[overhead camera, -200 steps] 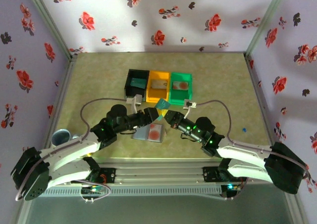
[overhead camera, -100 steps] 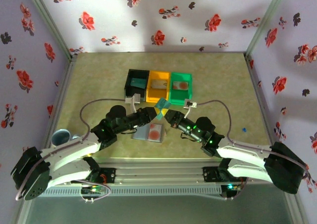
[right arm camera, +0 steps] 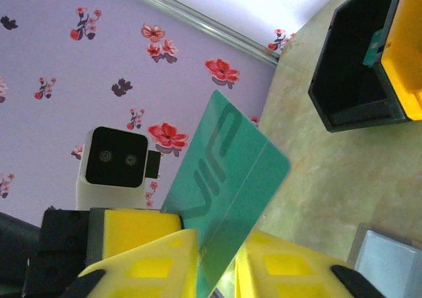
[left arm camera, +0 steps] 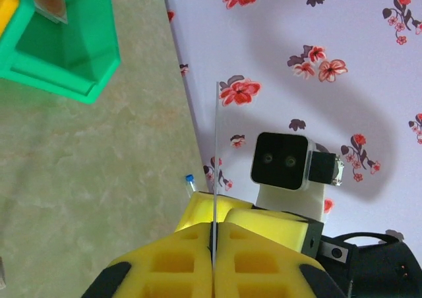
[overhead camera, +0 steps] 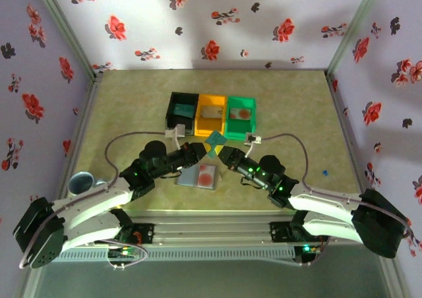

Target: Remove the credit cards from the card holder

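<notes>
**Teal card up between both claws, mid-handover**

Nearest the bases, card holder [overhead camera: 188, 178] flat on the table, pale card [overhead camera: 207, 177] lying on it, not yet pulled. Just beyond, teal card [overhead camera: 214, 140] lifted clear: left gripper [left arm camera: 213, 231] clamped on it, right gripper [right arm camera: 217, 246] parted loosely around it, likely letting go. Farthest, bins [overhead camera: 211, 115], probably the drop spots.

Grey card holder [overhead camera: 190, 178] lies flat with a pale red-dot card [overhead camera: 207, 177] on top; teal VIP card [overhead camera: 214, 140] is up in the air, tilted, just beyond the holder.
</notes>
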{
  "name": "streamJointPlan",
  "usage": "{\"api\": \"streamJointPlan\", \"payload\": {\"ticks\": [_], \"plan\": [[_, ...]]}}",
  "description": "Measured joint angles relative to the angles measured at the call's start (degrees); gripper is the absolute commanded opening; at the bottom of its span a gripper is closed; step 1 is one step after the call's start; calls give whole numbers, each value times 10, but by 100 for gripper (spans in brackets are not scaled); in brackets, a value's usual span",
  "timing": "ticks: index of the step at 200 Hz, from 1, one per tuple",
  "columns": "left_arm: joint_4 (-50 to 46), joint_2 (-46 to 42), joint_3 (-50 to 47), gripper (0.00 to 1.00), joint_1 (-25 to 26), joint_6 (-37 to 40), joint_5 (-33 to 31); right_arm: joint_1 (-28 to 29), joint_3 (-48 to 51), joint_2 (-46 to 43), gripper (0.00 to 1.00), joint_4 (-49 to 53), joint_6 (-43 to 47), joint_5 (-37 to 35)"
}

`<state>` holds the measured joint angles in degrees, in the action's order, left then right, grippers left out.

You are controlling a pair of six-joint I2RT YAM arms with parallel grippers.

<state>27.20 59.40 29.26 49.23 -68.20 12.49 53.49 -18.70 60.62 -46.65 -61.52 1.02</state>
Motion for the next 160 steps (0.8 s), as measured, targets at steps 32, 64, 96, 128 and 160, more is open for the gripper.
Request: {"api": "streamJointPlan", "payload": {"ticks": [32,64,96,128,160], "plan": [[-36,-23,-3,2,-25,1,8,0,0,-34,52,66,17,0],[-155,-31,29,0,-69,38,72,-9,-25,-110,60,204,88,8],[-300,-12,93,0,-96,125,154,-40,-62,-146,61,296,160,59],[-405,-5,119,0,-97,208,220,-114,-68,-126,60,326,192,158],[-469,-5,126,0,-97,262,251,-154,-68,-69,60,289,184,278]]}}
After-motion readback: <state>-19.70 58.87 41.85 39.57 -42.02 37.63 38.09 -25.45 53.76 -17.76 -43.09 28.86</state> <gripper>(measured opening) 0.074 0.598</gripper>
